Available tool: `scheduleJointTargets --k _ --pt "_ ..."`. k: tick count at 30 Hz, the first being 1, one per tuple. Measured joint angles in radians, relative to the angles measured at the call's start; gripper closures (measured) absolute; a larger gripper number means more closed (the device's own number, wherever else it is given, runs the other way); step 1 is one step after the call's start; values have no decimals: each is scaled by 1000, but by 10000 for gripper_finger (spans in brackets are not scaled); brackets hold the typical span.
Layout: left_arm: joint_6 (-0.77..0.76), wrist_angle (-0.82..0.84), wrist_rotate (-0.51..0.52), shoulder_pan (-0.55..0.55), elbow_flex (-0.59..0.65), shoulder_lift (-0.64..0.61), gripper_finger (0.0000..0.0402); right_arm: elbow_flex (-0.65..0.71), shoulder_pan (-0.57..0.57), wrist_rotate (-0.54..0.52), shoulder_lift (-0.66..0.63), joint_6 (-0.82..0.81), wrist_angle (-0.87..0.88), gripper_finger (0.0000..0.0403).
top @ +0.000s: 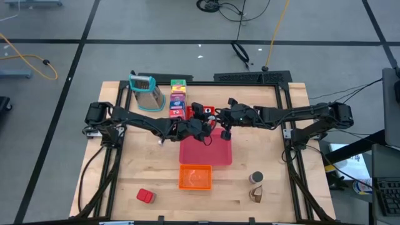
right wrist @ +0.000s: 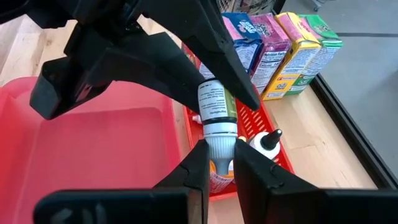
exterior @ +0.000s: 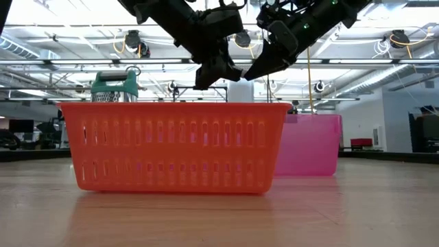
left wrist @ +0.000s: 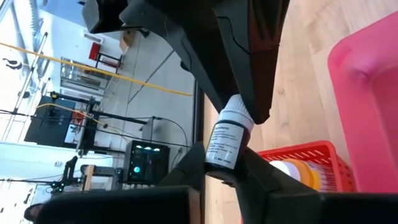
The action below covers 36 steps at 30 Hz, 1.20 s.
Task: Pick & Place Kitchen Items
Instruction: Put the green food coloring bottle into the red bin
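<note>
You see both grippers meet above the bench's middle: the left gripper [left wrist: 224, 171] and right gripper [right wrist: 219, 163] each clamp one end of the small white bottle [right wrist: 216, 115], above the red tray [right wrist: 273, 146].

Bright even overhead light, ceiling lamps [exterior: 130, 42] glaring, soft shadows, near arms blurred in wrist views

table [top: 125, 175]: pale wood, matt, visible grain | orange basket [exterior: 171, 144]: slotted plastic, a little glossy | pink tray [top: 215, 153]: smooth plastic, slightly translucent | grater [top: 147, 90]: shiny metal, teal plastic handle | food boxes [right wrist: 280, 50]: printed cardboard, smooth | small bottle [right wrist: 216, 118]: white plastic, ribbed cap, paper label | gripper fingers [right wrist: 249, 168]: dark matt plastic
</note>
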State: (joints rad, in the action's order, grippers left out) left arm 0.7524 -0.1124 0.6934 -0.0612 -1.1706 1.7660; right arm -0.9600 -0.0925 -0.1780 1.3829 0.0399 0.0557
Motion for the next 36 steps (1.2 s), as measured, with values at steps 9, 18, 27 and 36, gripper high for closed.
scheduleJointTargets --k 9,18,27,36 --pt "-28 33 -12 0 0 -1 364 0 -4 5 5 6 1 363" --pt "-50 73 81 4 -2 -1 364 0 -5 -30 4 -1 43 270" --pt "-208 246 137 61 -2 -1 367 0 -6 -62 2 -3 86 262" --pt "-470 433 -23 163 -2 -1 343 0 -6 -62 1 -4 153 282"
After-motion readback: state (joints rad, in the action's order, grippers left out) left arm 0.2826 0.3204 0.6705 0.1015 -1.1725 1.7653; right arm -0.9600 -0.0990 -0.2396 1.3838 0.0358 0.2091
